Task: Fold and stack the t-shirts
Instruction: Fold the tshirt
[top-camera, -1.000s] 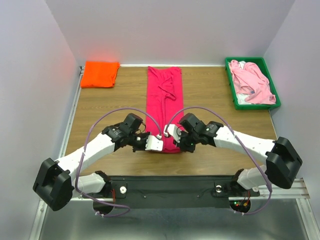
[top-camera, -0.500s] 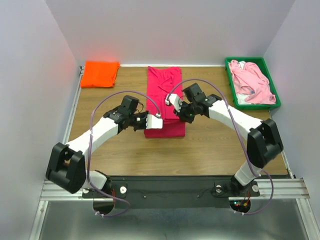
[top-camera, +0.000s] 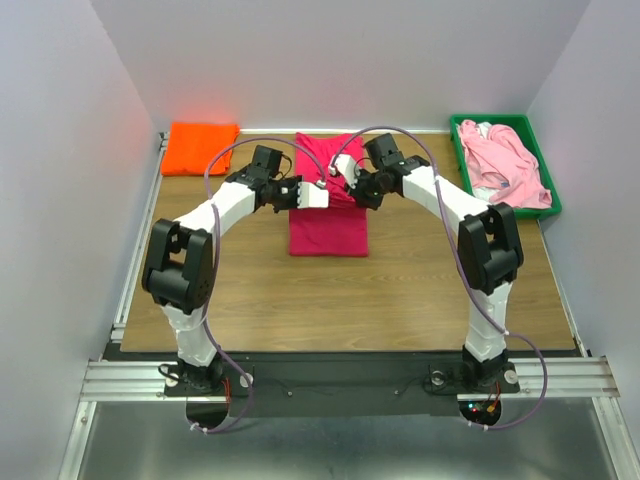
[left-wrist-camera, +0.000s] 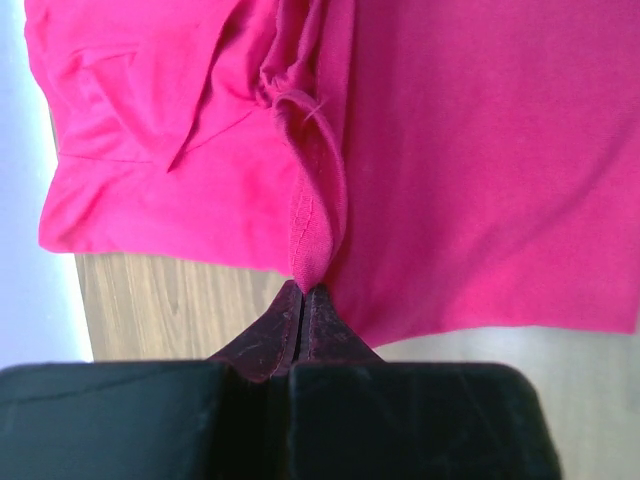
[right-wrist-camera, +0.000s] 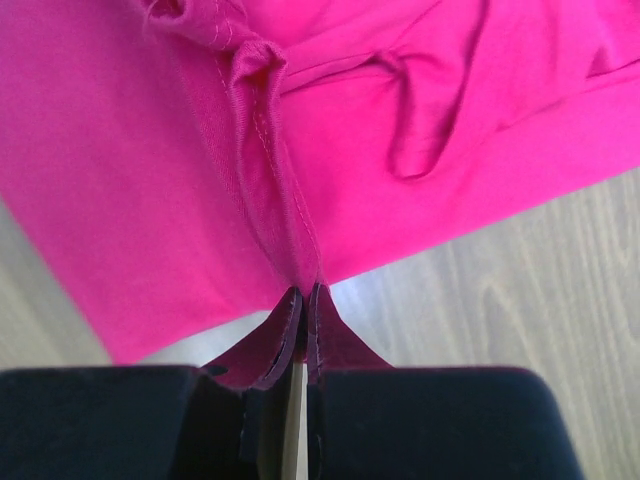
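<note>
Crimson t-shirt (top-camera: 328, 235), smooth, doubled over, hem puckered

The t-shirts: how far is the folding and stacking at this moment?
Done: the orange t-shirt lies folded at the far left corner of the table. In hand: the crimson t-shirt, doubled over, with the left gripper and the right gripper both shut on its edge. Left: the pink t-shirt lies crumpled in the green tray, and no shirt is stacked on another yet.
</note>
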